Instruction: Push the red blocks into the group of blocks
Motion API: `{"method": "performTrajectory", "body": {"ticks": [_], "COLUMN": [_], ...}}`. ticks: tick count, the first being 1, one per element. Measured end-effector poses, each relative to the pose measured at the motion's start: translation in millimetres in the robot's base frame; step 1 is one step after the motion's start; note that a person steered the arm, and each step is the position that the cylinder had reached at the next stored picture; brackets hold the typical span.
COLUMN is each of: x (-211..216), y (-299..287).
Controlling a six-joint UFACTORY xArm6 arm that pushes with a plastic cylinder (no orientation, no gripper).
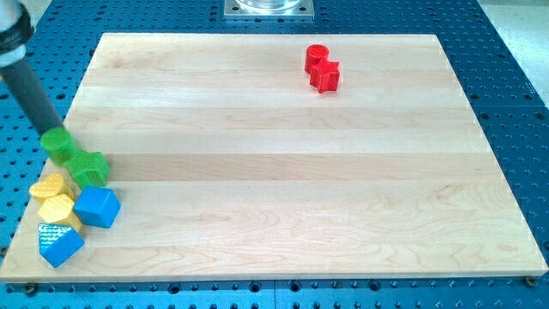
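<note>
Red cylinder [316,55] and red star [326,76], touching near the top edge, appear light, rigid, slide-prone; push their right faces. Tip [53,131], fingerless, touches the green cylinder [58,143] at the left edge.

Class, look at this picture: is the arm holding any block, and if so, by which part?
Nothing is held. My tip has no grip; it only pushes. It is at the green round block at the view's left, far from the red blocks.
</note>
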State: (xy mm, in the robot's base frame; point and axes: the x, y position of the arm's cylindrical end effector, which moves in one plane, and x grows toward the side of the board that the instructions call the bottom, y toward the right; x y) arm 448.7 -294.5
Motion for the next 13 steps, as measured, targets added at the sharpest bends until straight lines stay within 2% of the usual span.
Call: {"method": "performTrajectory", "body": {"ticks": [3,4,7,9,10,11,12,13], "x": [28,-35,-187,-253,-254,-223,-182,-141], "y": [6,18,191,323,366,389,396,354]}}
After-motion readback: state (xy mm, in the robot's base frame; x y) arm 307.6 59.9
